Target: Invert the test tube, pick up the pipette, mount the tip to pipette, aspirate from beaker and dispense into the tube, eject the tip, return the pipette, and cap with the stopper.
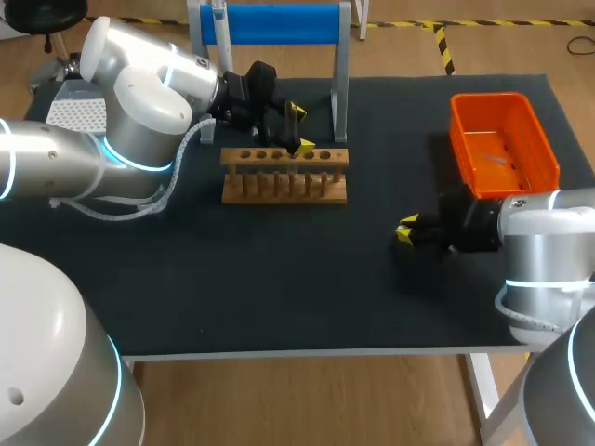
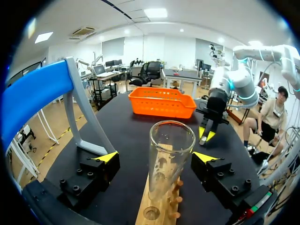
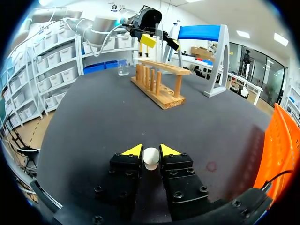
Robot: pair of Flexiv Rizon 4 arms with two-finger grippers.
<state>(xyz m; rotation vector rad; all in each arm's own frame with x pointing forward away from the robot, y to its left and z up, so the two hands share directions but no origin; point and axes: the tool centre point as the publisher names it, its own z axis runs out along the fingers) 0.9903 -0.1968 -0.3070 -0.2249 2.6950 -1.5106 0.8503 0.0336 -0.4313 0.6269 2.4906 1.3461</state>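
Now left arm (image 1: 139,121) over rack (image 1: 284,189), right jaws pinching stopper (image 3: 151,158).

Test tube (image 2: 171,159): upright in rack (image 1: 284,177), between the open fingers of left claw (image 1: 300,129).
Stopper (image 3: 151,158): pinched in right claw (image 3: 146,151).
Basket (image 1: 465,139): beside right claw.

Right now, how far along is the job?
Done, apparently: the tube stands mouth up in the rack, between the open fingers of the left gripper. In hand: the right gripper is shut on the stopper, away from the rack. To do: capping. Neither gripper holds a pipette; whether the tube was filled, I cannot tell.
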